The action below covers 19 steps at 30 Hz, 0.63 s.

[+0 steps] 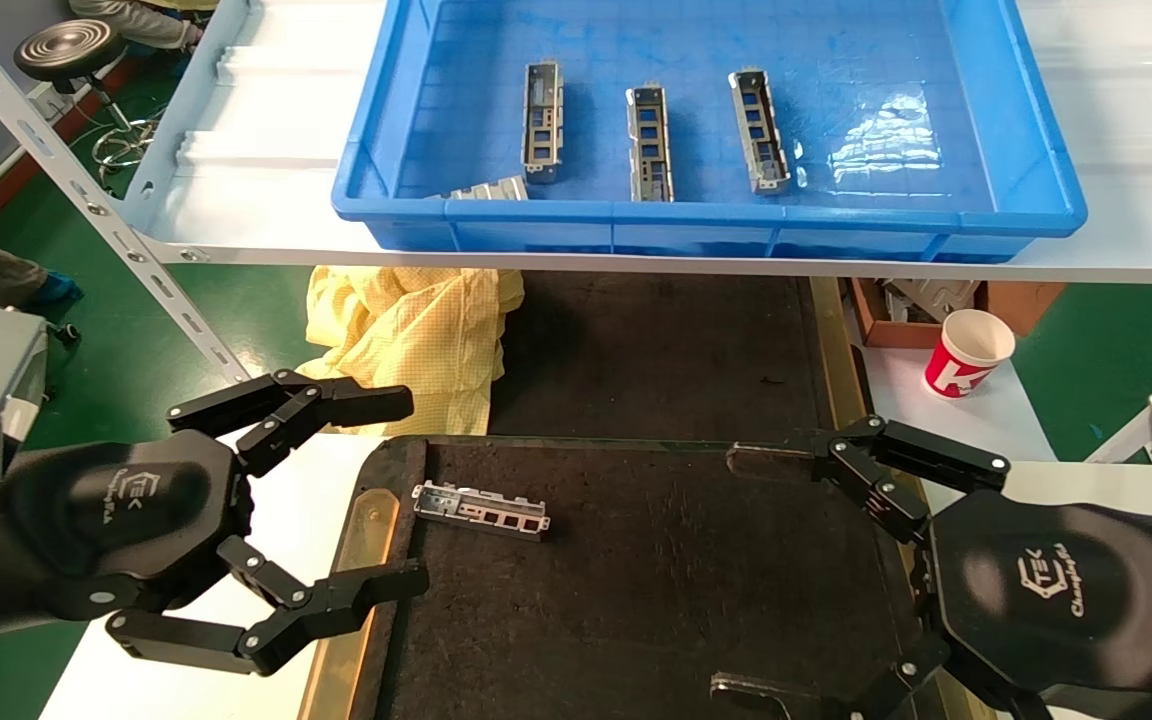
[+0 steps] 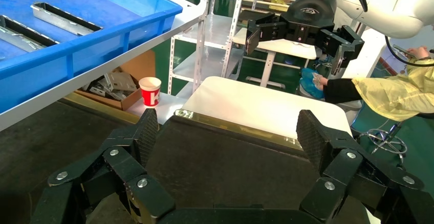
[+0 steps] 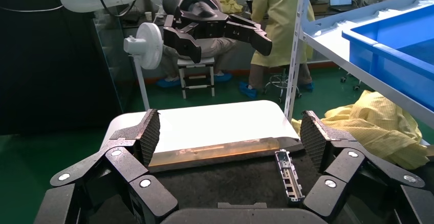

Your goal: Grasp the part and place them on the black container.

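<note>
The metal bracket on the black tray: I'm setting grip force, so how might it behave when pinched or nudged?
The bracket looks like thin folded metal with cutouts, so probably stiff and light. It lies flat, so it is unlikely to roll; the rough tray may resist sliding. Its smooth, narrow walls could slip or twist in a claw.

Factory assembly floor — a production workstation. Evidence: green-coated floor [image 1: 126,350]; slotted steel shelving upright [image 1: 86,190] carrying a blue bin [image 1: 1036,190] of identical stamped metal parts [image 1: 650,143]; workers in yellow cleanroom gowns [image 3: 279,19] seated at neighbouring benches; a spare yellow gown [image 1: 416,330] beside the white table [image 3: 215,121]; round stool [image 1: 69,48] — all industrial fittings.
</note>
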Tool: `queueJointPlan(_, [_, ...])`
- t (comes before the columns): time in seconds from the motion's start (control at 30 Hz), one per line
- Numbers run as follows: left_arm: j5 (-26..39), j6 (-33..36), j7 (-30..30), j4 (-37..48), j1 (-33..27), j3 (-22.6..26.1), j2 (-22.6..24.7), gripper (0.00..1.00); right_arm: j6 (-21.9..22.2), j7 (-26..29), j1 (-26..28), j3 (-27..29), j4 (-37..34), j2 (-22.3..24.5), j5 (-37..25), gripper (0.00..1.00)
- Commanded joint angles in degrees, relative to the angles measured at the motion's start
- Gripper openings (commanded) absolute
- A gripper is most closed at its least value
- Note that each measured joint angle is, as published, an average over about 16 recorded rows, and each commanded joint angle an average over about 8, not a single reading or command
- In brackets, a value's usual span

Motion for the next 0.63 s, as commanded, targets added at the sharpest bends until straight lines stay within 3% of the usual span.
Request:
queueJointPlan(0.03, [0.00, 0.00, 0.00, 0.00, 0.00, 0.00, 0.00, 1.00, 0.06, -0.03, 0.07, -0.12, -0.09, -0.09, 0.00, 1.00])
queueJointPlan(0.63, [0.00, 0.00, 0.00, 0.00, 0.00, 0.00, 0.00, 1.00, 0.26, -0.10, 0.27, -0.53, -0.38, -0.34, 0.00, 1.00])
